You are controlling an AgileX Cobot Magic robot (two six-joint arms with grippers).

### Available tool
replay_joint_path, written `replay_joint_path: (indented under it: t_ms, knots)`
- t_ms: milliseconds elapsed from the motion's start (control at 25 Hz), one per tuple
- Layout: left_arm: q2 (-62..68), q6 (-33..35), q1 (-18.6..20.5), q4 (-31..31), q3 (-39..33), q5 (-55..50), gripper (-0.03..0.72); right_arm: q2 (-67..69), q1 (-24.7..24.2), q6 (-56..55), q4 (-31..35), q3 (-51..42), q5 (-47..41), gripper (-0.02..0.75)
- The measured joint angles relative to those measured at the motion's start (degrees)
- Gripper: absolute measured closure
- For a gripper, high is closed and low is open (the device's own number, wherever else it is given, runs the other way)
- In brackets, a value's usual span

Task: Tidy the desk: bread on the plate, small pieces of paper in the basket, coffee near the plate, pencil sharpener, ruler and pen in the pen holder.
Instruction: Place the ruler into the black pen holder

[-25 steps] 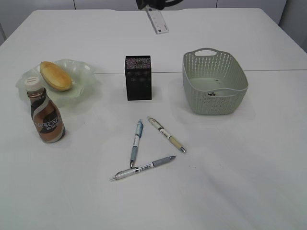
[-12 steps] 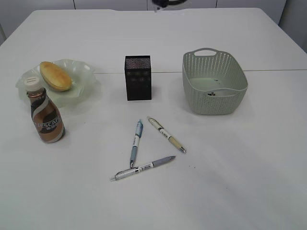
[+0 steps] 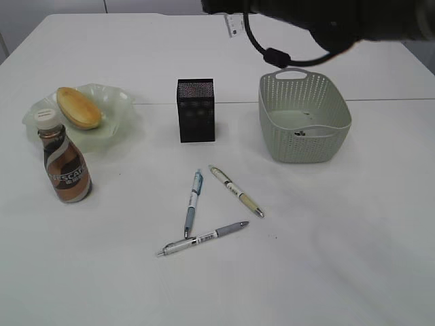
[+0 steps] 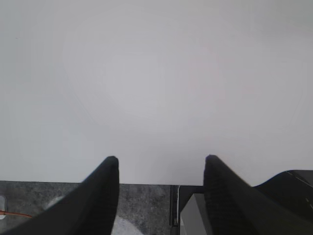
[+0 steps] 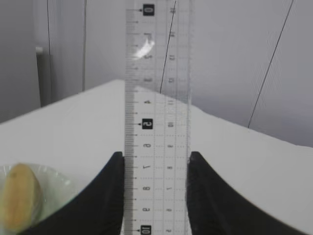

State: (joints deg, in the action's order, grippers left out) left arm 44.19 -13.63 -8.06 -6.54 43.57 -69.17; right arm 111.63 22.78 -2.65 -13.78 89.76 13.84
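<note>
exterior: your right arm (image 3: 326, 20) reaches in across the top edge, above and behind the small black metal-mesh pen holder (image 3: 196, 110). The short clear plastic ruler (image 3: 233, 26) hangs from it, only its tip showing.
exterior, rest: golden oblong bread (image 3: 79, 107) sits in the translucent pale-green ruffled plate (image 3: 119, 115); brown Nescafe coffee bottle (image 3: 64, 159) stands just beside it. Three pens (image 3: 194, 202) lie on the white counter (image 3: 340, 238), in front of the holder. Pale grey-green perforated basket (image 3: 304, 115) to the right.
left wrist: left jaws (image 4: 161, 169) spread, nothing between them, over bare counter at its edge.
right wrist: right jaws (image 5: 155, 166) pinching the ruler across its width, long axis upright, running up out of the grip.
key relation: holder lies below and nearer the camera than the ruler; you need the ruler's long axis vertical over the holder's open top. Right arm is the nearer one.
change: a second ago only the ruler and a bit of the jaws showed at the top edge; now the whole arm has swung in.
</note>
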Motion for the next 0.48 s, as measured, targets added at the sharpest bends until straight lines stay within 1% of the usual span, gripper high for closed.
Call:
replay_joint_path:
  t_ms: [120, 160, 280, 480]
  knots:
    - [0.0, 0.0, 0.0, -0.38, 0.0, 0.0, 0.281, -1.15, -1.11, -0.21, 5.06, -9.85, 15.56, 0.476]
    - [0.0, 0.0, 0.0, -0.38, 0.0, 0.0, 0.281, -1.15, -1.11, -0.21, 5.65, -12.21, 18.51, 0.476]
    - [0.0, 0.0, 0.0, -0.52, 0.0, 0.0, 0.281, -0.14, -1.11, -0.21, 6.27, -14.85, 22.27, 0.476]
    - [0.0, 0.0, 0.0, -0.56, 0.0, -0.1, 0.281, 3.28, -1.11, -0.21, 6.53, -14.05, 25.33, 0.476]
